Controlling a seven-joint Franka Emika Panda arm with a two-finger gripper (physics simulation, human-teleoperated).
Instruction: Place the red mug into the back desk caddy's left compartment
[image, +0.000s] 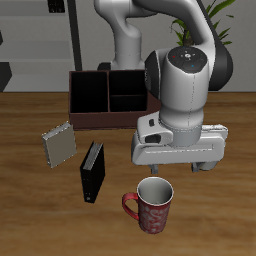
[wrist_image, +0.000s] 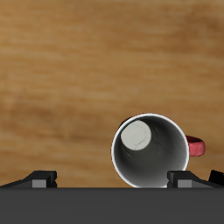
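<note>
Jaws spread, gripping nothing, gripper (image: 183, 163) poised just above the red floral-speckled ceramic mug (image: 152, 206), upright on the wooden bench (image: 30, 215), bottom centre of exterior frame. Rigid, likely light, glaze slippery: pinch the rim wall opposite the handle. Dark brown desk caddy (image: 108, 99) upper centre.

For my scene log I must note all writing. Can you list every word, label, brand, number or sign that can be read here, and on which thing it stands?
There is no readable text in either view.
red mug: only a speckled pale pattern, no letters.
black book: plain cover, nothing written.
grey book: surface too small and blurred to show any writing.
back desk caddy: no label.
gripper: no marking that can be read.
</note>
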